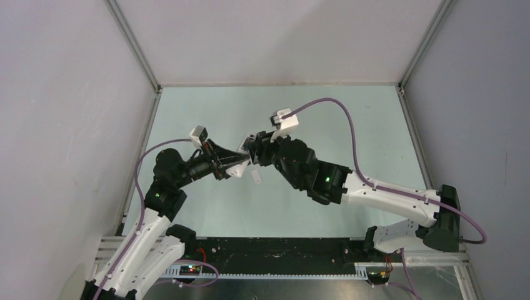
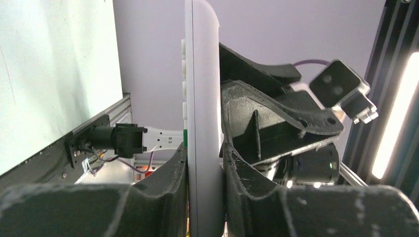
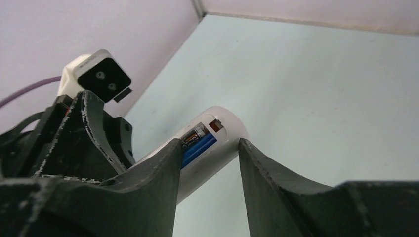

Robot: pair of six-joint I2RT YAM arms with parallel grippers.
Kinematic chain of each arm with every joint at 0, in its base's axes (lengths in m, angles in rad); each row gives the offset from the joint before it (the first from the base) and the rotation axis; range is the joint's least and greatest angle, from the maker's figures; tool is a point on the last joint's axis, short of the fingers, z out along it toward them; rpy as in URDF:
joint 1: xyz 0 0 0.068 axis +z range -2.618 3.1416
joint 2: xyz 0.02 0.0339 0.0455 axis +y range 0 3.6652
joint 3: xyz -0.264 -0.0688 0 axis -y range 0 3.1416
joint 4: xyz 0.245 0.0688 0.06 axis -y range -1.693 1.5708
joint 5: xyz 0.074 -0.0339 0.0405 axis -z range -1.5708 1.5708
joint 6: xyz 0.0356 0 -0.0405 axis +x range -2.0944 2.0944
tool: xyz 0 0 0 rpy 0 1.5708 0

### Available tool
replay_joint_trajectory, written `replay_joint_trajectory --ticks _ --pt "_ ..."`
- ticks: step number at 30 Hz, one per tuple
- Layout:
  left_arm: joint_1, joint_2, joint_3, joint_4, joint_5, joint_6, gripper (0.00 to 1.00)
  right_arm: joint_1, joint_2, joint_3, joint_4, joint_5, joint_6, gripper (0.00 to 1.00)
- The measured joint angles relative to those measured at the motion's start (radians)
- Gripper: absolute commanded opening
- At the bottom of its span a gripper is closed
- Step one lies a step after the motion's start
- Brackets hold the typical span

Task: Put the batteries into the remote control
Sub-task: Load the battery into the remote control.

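Note:
My left gripper (image 2: 204,148) is shut on the white remote control (image 2: 202,98), gripping its two flat faces and holding it above the table. From the right wrist, the remote control (image 3: 225,148) shows its open back compartment. In it lie the batteries, a bright blue one (image 3: 200,147) and a darker one (image 3: 194,133) side by side. My right gripper (image 3: 209,143) is open, its fingertips right at the remote's free end, the left fingertip (image 3: 168,158) over the compartment's edge. From above, the left gripper (image 1: 232,164) and the right gripper (image 1: 251,149) meet over the table's middle.
A small white flat piece (image 1: 255,177) lies on the pale green table (image 1: 325,119) just below the grippers. Grey walls close in the left, right and far sides. The right arm (image 1: 375,190) stretches across from the near right.

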Motion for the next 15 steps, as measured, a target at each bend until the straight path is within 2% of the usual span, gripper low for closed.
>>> replay_joint_trajectory --ticks 7,15 --pt "0.003 0.018 0.007 0.06 0.008 0.043 0.0 -0.135 -0.048 -0.013 -0.026 -0.289 0.142 0.65" --pt "0.003 0.02 0.024 0.127 0.065 0.129 0.0 -0.198 -0.105 -0.024 -0.05 -0.469 0.259 0.76"
